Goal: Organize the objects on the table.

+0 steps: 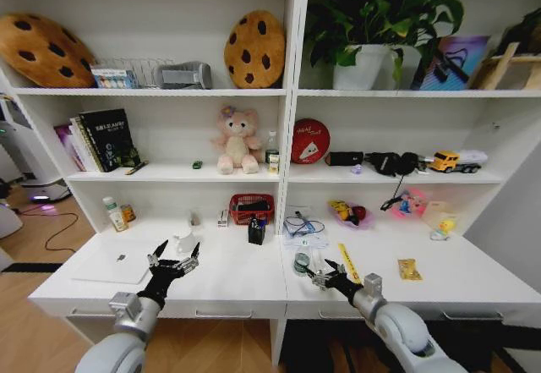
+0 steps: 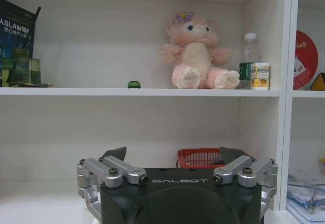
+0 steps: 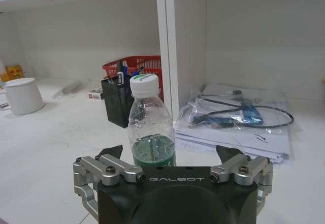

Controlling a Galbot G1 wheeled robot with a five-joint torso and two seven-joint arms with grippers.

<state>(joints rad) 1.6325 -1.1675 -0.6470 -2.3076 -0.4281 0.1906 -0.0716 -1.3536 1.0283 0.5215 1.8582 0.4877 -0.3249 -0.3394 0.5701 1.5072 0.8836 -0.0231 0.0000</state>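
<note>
On the long white desk, seen from the head camera, the right gripper reaches forward over the front edge, fingers spread, just short of a small clear bottle standing upright near the shelf divider. A yellow ruler lies just to the right of that gripper. The left gripper hovers above the desk, jaws apart and empty, beside the closed silver laptop. A black pen holder stands before a red basket.

From the left wrist, the left gripper faces the shelving with fingers wide, nothing between them; a pink plush bear sits on the shelf above.

From the right wrist, the right gripper is released, and the white-capped, green-labelled bottle stands ahead of its open fingers, not yet between them. The pen holder stands behind.
</note>
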